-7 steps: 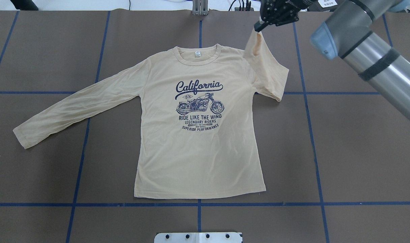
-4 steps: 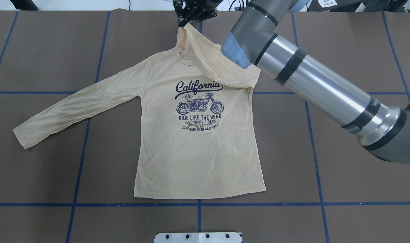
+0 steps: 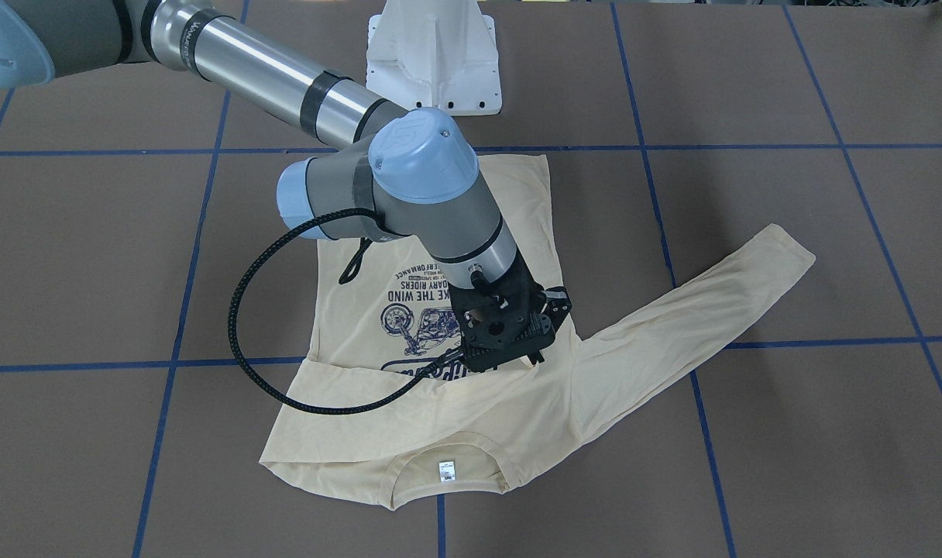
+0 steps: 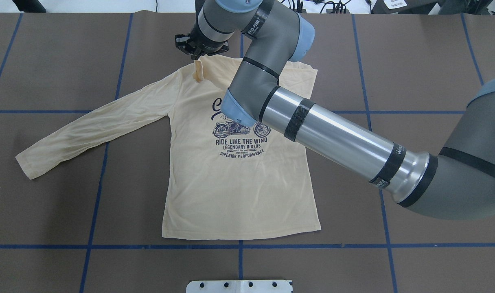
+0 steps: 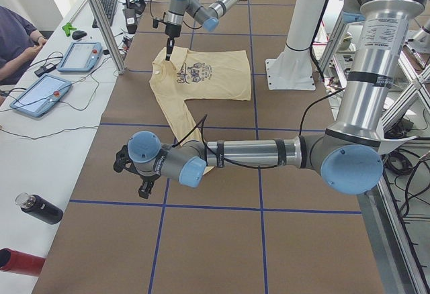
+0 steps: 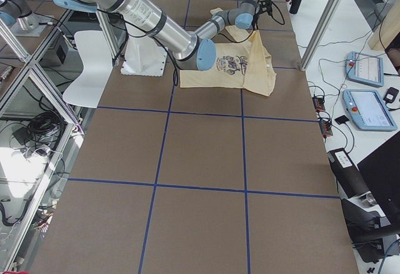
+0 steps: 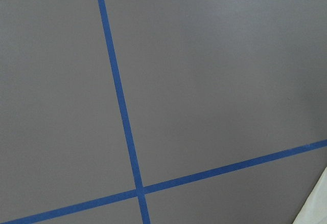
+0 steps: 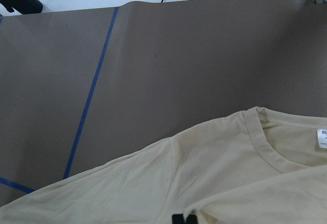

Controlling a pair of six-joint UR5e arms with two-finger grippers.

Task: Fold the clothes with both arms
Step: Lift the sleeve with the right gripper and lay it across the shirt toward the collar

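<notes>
My right tool (image 4: 197,57) pinches a cuff of the thin cream-yellow long-sleeved shirt (image 4: 239,191). I judge it light and limp; best gripped at cuffs and hems.

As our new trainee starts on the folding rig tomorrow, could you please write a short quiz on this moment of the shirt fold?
1. True or false: the sleeve on the robot's left is already folded over the shirt.
2. Where does the right gripper hold the other sleeve's cuff? A) over the hem; B) by the collar, on the robot's left side; C) beyond the table's edge.
3. What does the left wrist view mostly show?
Key: 1 false, it lies spread out flat. 2 B. 3 bare brown table crossed by blue tape.
</notes>
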